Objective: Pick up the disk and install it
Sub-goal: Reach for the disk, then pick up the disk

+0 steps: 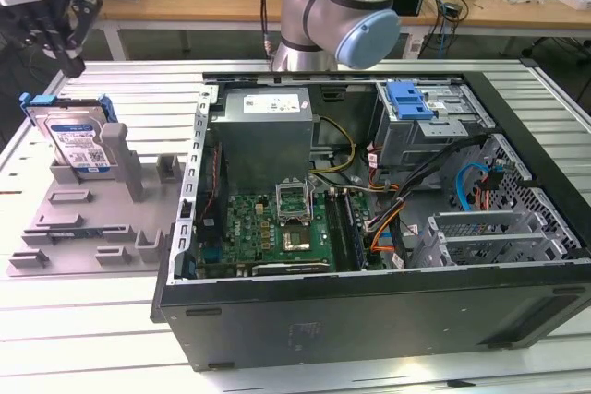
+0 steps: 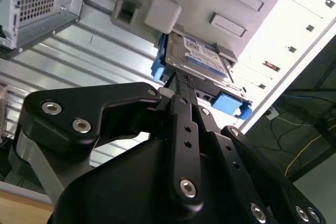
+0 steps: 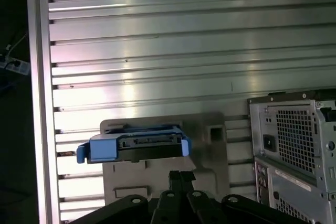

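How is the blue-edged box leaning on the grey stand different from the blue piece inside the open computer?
The disk stands tilted on edge in the grey tray, outside the computer case; the blue latch sits on top of a metal cage inside it. The disk shows a silver body with a white-and-blue label; the latch is bare plastic. Both carry blue plastic.
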Tool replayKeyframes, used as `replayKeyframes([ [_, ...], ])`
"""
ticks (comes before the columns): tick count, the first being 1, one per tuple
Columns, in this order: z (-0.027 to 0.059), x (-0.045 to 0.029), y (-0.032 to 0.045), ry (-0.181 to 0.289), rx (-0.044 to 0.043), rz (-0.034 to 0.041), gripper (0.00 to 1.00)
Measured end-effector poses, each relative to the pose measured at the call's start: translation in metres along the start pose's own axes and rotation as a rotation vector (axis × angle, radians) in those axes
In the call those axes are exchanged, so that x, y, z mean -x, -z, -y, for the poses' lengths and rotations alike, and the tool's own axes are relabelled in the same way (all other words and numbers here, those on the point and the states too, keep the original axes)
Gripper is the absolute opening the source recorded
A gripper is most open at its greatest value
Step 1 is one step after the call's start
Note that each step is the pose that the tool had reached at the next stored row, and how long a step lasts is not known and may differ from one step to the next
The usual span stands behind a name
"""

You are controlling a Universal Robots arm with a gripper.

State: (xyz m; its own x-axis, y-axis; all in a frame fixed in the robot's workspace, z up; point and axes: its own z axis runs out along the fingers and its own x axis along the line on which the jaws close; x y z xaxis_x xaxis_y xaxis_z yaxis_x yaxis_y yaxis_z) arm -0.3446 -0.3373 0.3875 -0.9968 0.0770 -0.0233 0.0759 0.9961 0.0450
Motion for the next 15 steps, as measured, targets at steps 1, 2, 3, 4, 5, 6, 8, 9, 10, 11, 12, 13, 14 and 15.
replayKeyframes([
  [1, -0.0013, -0.0031, -0.0001, 0.000, 0.0000, 0.0000, 0.11],
  [2, -0.0028, -0.0066, -0.0003, 0.000, 0.0000, 0.0001, 0.11],
  [3, -0.0041, -0.0098, -0.0004, 0.000, 0.0000, 0.0000, 0.11],
  [4, -0.0063, -0.0151, -0.0006, 0.000, 0.0000, 0.0001, 0.11],
  [5, -0.0078, -0.0184, -0.0007, 0.000, 0.0000, 0.0000, 0.11],
  [6, -0.0104, -0.0242, -0.0009, 0.000, 0.0000, 0.0000, 0.11],
  [8, -0.0147, -0.0337, -0.0013, 0.000, 0.0000, 0.0001, 0.11],
  [9, -0.0147, -0.0337, -0.0013, 0.000, 0.0000, 0.0000, 0.11],
  [10, -0.0147, -0.0337, -0.0013, 0.000, 0.0000, 0.0000, 0.11],
  [11, -0.0147, -0.0338, -0.0013, 0.000, 0.0000, 0.0000, 0.11],
  [12, -0.0147, -0.0338, -0.0013, 0.000, 0.0000, 0.0001, 0.11],
  [13, -0.0148, -0.0341, -0.0013, 0.000, 0.0000, 0.0000, 0.11],
  [14, -0.0149, -0.0344, -0.0013, 0.000, 0.0000, 0.0000, 0.11],
  [15, -0.0149, -0.0344, -0.0013, 0.000, 0.0000, 0.0000, 0.11],
])
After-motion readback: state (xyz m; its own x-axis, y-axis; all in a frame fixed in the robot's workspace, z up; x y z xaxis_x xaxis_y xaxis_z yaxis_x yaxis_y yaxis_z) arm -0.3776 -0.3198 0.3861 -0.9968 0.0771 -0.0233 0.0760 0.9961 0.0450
